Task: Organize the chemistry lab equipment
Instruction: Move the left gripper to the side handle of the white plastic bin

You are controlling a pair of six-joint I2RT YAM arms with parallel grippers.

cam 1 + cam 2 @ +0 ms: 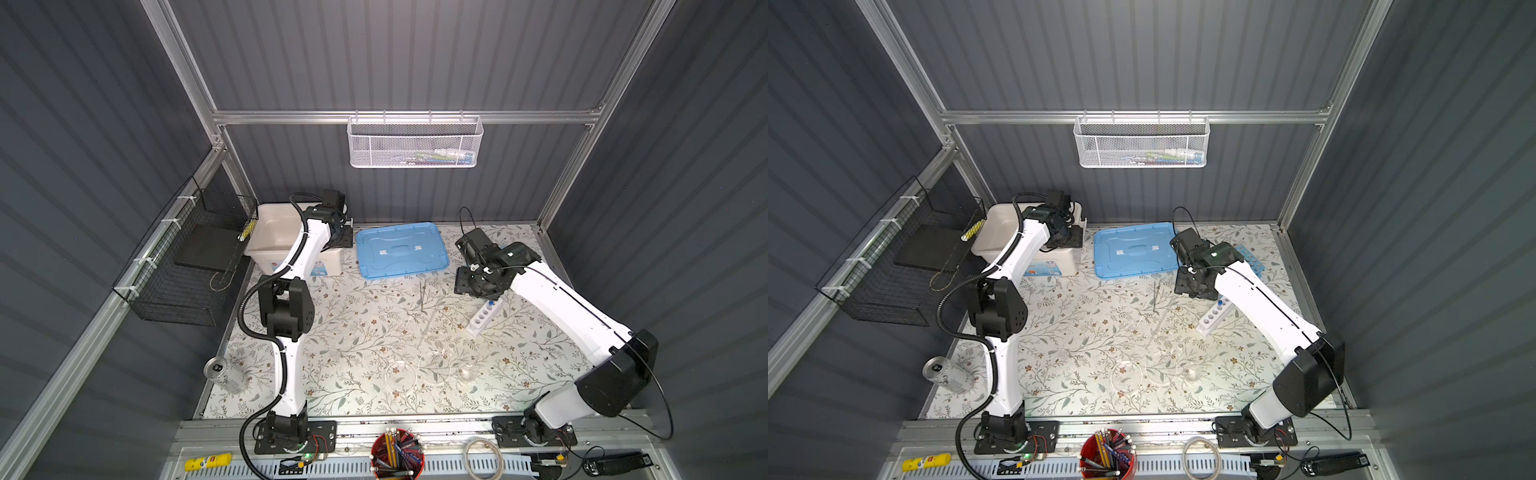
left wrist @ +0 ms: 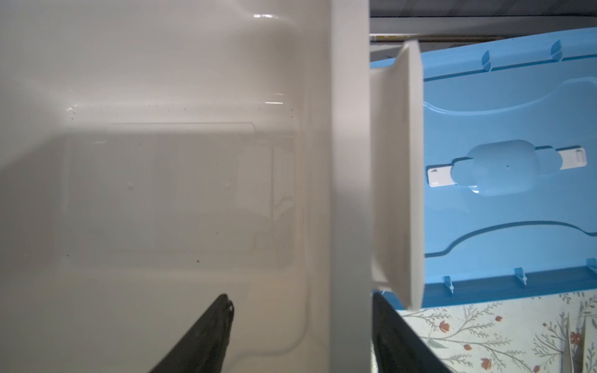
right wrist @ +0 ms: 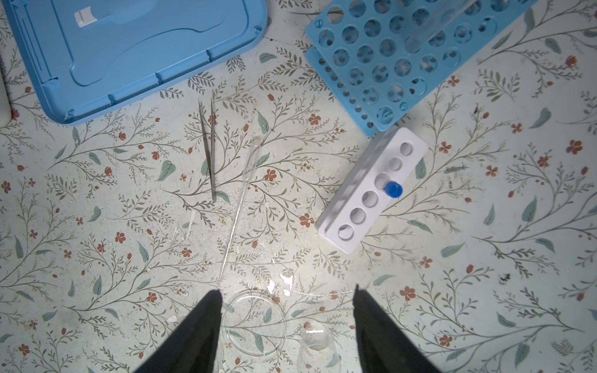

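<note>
The tweezers (image 3: 208, 151) lie flat on the bench (image 1: 357, 332), a little toward 12 o'clock from its middle. A thin clear pipette (image 3: 239, 200) lies just beside them. Toward 6 o'clock from these are two round glass dishes (image 1: 401, 376), with a small glass vessel (image 1: 465, 372) close at their 3 o'clock side. All of these are loose on the bench.

At about 3 o'clock is the white rack (image 3: 371, 190). It holds one blue-capped tube (image 3: 393, 189), and its other holes look free. Just behind it, toward 1 o'clock, is the blue rack (image 3: 403, 58). A clear tube seems to be in it, but I cannot say this for sure.

In my judgement the task is at an early stage. Only the racked tube looks sorted, while the tweezers, pipette, dishes and vessel are all left to put away.

The white bin (image 1: 274, 232) is at 10 o'clock with its top open, and the left wrist view shows nothing inside it. Its blue lid (image 1: 401, 249) lies flat on the bench at 12 o'clock.

The left gripper (image 2: 302, 303) is released. One finger is inside the bin and the other is outside its wall by the handle, and they are not pressing on it. The right gripper (image 3: 287, 295) is also spread and empty. It hangs above the bench near the white rack.
</note>
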